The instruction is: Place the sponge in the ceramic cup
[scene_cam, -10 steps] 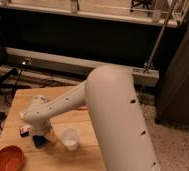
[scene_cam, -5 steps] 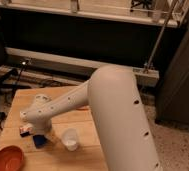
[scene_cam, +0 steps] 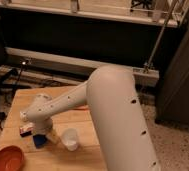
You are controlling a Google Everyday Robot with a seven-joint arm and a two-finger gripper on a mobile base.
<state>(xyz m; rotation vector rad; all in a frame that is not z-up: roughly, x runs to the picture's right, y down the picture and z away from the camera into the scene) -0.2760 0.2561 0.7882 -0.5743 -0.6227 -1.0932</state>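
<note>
1. One camera view looks down on a wooden table [scene_cam: 24, 102] from above the robot's shoulder. The white arm [scene_cam: 115, 115] fills the lower right and stretches left across the tabletop.
2. Gripper [scene_cam: 41, 133]: it points down at the arm's far end, over the front left part of the table and low above the wood. The wrist housing covers it from this side, so I cannot tell whether it is released or clenched, or whether it grasps anything.
3. Sponge [scene_cam: 39, 142]: a small dark-blue patch right under the gripper, at or just above the table surface. Whether the two touch cannot be told. Its upper part is hidden by the wrist, so only a stubby blue piece shows. Neither its long axis nor the way it points can be read, and no yellowish side shows.
4. Cup [scene_cam: 70, 139]: white, upright, mouth up, just right of the sponge and apart from it, close to the table's front edge. The sponge is outside the cup.
5. Box [scene_cam: 25, 131]: flat, black and red, lying just left of the gripper and behind the sponge.
6. Bowl [scene_cam: 8, 159]: orange-red, at the front left corner, near the sponge but apart from it.
</note>
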